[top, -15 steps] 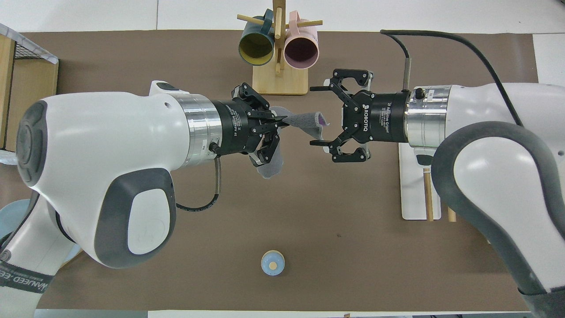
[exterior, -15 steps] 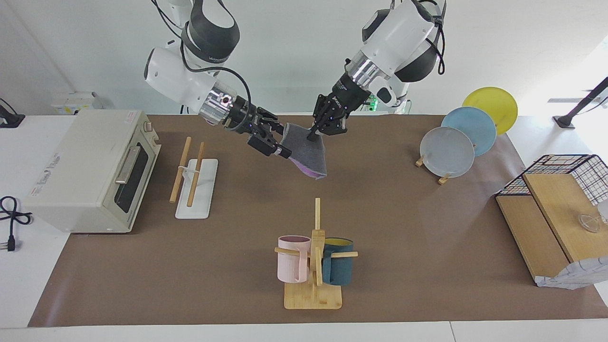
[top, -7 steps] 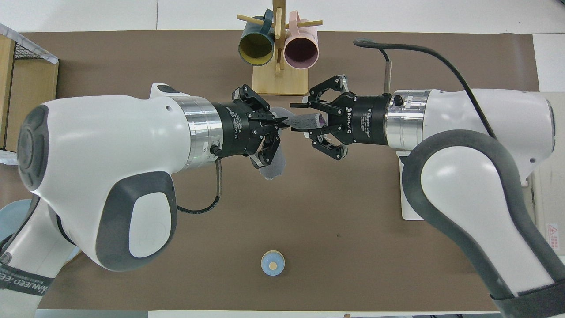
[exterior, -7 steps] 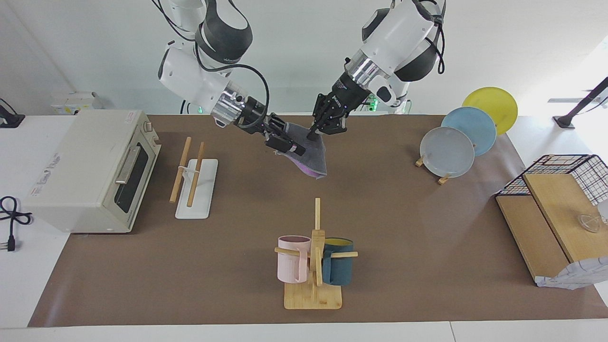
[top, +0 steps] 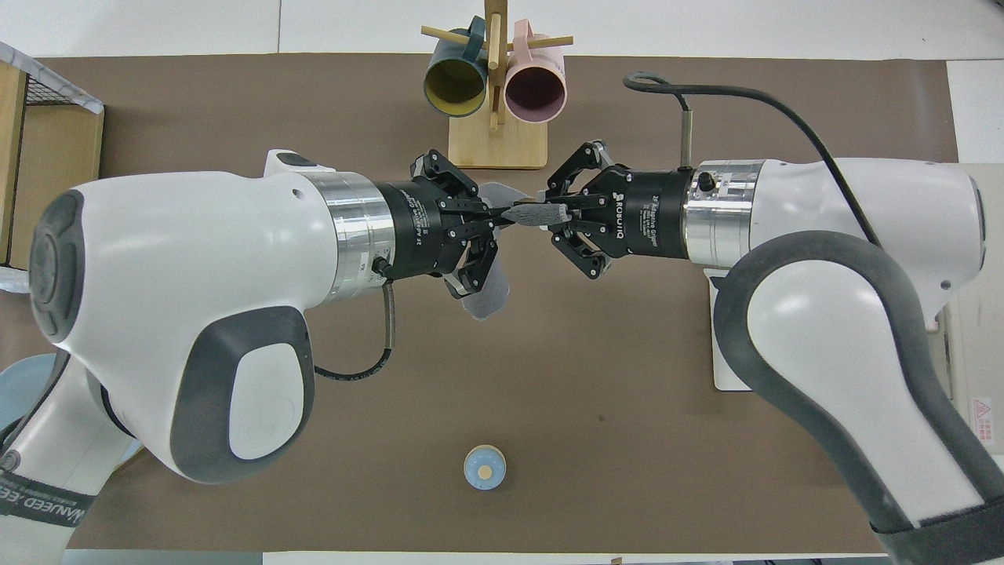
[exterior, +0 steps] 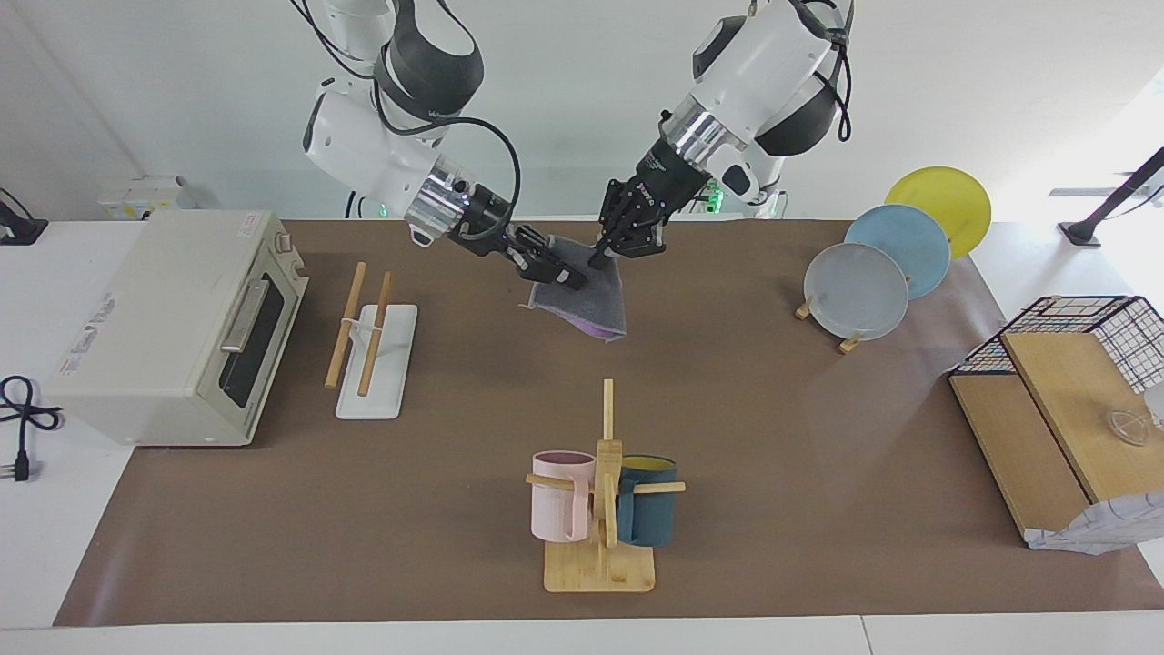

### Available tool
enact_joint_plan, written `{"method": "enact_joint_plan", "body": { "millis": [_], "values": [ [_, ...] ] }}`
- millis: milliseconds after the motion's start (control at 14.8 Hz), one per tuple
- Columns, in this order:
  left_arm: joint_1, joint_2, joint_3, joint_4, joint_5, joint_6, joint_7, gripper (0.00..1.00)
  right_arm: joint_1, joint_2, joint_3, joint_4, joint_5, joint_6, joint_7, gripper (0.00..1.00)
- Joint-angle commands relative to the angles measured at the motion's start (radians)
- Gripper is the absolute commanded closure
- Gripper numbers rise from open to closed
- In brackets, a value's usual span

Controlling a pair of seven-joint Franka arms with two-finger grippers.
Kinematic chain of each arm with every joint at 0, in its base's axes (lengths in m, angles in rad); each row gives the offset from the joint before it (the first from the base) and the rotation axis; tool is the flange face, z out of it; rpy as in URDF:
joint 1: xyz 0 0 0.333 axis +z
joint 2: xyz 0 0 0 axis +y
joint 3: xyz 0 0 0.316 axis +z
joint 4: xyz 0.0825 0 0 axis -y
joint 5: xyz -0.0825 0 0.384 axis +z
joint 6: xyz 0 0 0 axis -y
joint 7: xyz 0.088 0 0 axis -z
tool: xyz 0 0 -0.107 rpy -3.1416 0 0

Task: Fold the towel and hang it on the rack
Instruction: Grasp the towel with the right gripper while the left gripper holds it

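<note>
Grey-faced and purple underneath, the towel [exterior: 587, 305] is hanging in the air between the two grippers, over the middle of the brown mat [exterior: 746, 409]. We are seeing it held along its upper edge, with the lower corner drooping toward the mat and a purple strip showing at the bottom.

We are noting the left gripper [exterior: 602, 258] pinching one upper corner of the towel, its fingers pressed together on the cloth. The right gripper [exterior: 566, 277] is meeting the same top edge from the right arm's end; in the overhead view its fingers [top: 558, 210] are looking closed on the gathered cloth, though from above we are reading this with some doubt.

We are finding the rack [exterior: 368, 338] standing on the mat toward the right arm's end, well apart from the towel, its two wooden rods bare. Beside it, farther toward that end, the toaster oven [exterior: 173, 323] is sitting with its door shut.

We are also logging the mug stand [exterior: 602, 509], farther from the robots than the towel, carrying a pink mug [exterior: 559, 496] and a dark teal mug [exterior: 647, 500]. Toward the left arm's end, three plates [exterior: 896, 264] are leaning in a small stand. A small blue knob-like object [top: 485, 468] is lying on the mat nearer to the robots than the towel.
</note>
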Motion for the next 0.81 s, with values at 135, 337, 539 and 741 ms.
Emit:
{"method": "enact_joint_plan", "body": {
  "millis": [135,337,539,741],
  "values": [
    [-0.031,-0.048,0.009,-0.063,-0.012,0.021,-0.005,0.0,-0.001,-0.006,0.001,-0.014,0.005,-0.009,-0.033,1.0],
    [-0.024,-0.055,0.009,-0.077,-0.006,0.018,0.022,0.0,-0.001,-0.007,0.001,-0.019,-0.096,-0.05,-0.077,1.0],
    [0.022,-0.06,0.014,-0.091,-0.006,0.004,0.114,0.0,-0.011,-0.027,0.001,-0.039,-0.331,-0.196,-0.331,1.0],
    [0.1,-0.066,0.015,-0.097,-0.006,-0.042,0.267,0.0,-0.018,-0.063,0.0,-0.106,-0.487,-0.253,-0.514,1.0]
  ]
}}
